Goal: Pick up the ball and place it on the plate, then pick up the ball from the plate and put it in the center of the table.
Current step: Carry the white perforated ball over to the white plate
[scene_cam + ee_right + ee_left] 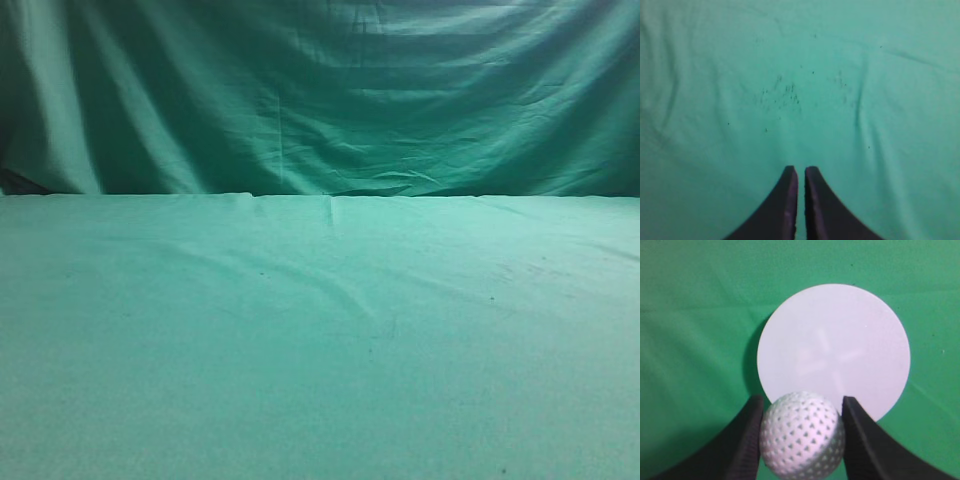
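In the left wrist view my left gripper is shut on the ball, a small white dimpled golf ball held between the two black jaws. It hangs above the near edge of the plate, a round flat white disc lying on the green table. In the right wrist view my right gripper is shut and empty above bare green cloth. The exterior view shows only the table; ball, plate and both grippers are out of that view.
A darker draped green backdrop cloth hangs behind the table's far edge. The tablecloth has shallow wrinkles and small dark specks.
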